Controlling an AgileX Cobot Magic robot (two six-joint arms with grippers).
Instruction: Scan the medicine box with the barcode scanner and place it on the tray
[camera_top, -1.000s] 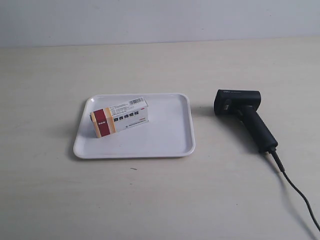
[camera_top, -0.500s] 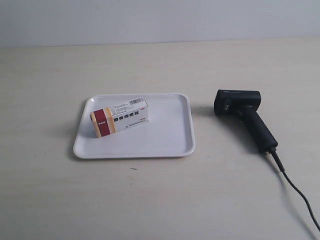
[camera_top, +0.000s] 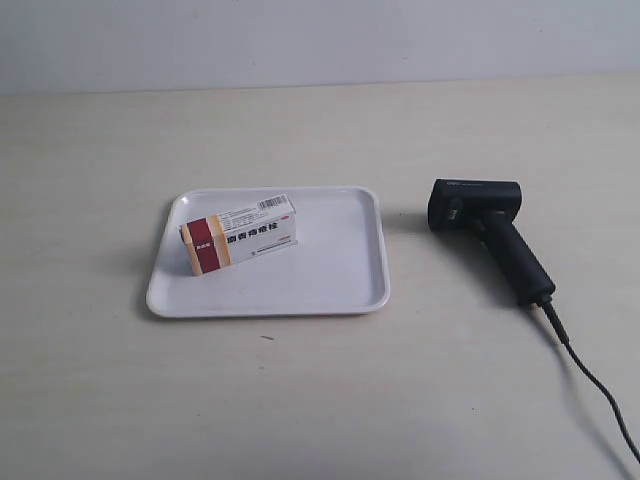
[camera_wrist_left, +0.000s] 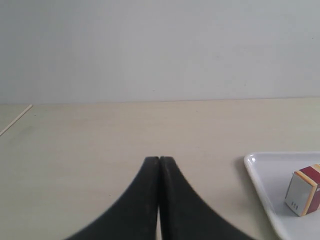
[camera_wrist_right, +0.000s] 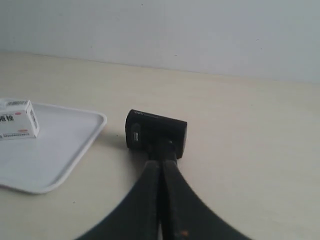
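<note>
The medicine box (camera_top: 240, 234) is being carried by the tray (camera_top: 330, 285), untouched. The barcode scanner (camera_top: 490, 235) is lying beside it. Left gripper (camera_wrist_left: 159, 161) and right gripper (camera_wrist_right: 161, 166) are being held pressed together, empty.

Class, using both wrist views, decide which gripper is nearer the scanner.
Right. The right gripper is moving down on the near side of the scanner, closed. The left gripper faces bare table beside the tray, with no scanner in its view.

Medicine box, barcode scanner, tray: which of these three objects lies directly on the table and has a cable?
The barcode scanner: black, lying on the table with its cable trailing away. The white tray has no cable, and the medicine box rests inside it.
</note>
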